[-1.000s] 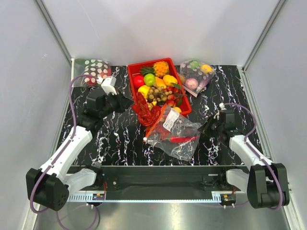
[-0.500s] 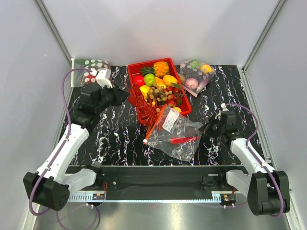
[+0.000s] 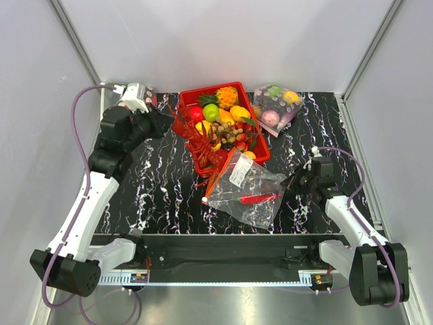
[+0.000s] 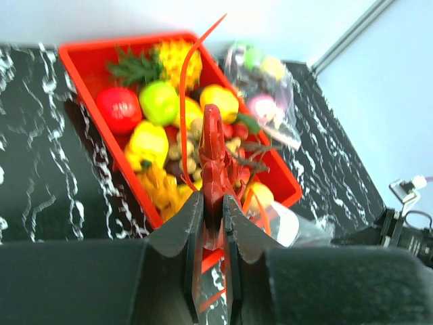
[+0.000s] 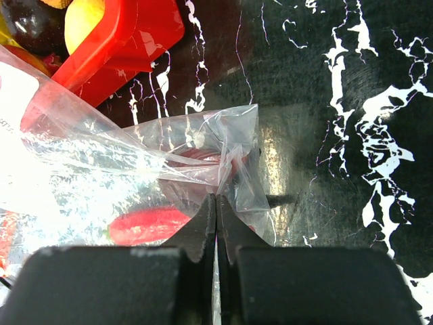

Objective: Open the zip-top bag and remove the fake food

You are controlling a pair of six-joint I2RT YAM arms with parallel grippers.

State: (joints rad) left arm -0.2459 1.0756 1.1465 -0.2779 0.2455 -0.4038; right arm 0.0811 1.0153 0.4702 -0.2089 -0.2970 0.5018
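The clear zip-top bag point(image 3: 245, 190) lies mid-table, its orange-red zip strip point(image 3: 218, 174) toward the red tray, with a white label. A red chili point(image 3: 258, 198) lies inside it and also shows in the right wrist view point(image 5: 145, 225). My right gripper point(image 3: 292, 181) is shut on the bag's far corner point(image 5: 237, 169). My left gripper point(image 3: 169, 122) is shut on the spiky red lobster point(image 3: 201, 145) and holds it up over the tray's left edge; in the left wrist view the lobster point(image 4: 214, 159) hangs between the jaws. The brown ball is not clearly seen.
A red tray point(image 3: 260, 153) of yellow, green and orange fruits stands at the back centre. A white-dotted red bag point(image 3: 130, 95) lies at the back left. A clear bag of pastel fruits point(image 3: 276, 107) lies at the back right.
My left gripper has risen and moved back-left, pulling the lobster out of the bag's mouth toward the tray. The right gripper has kept its hold on the bag.
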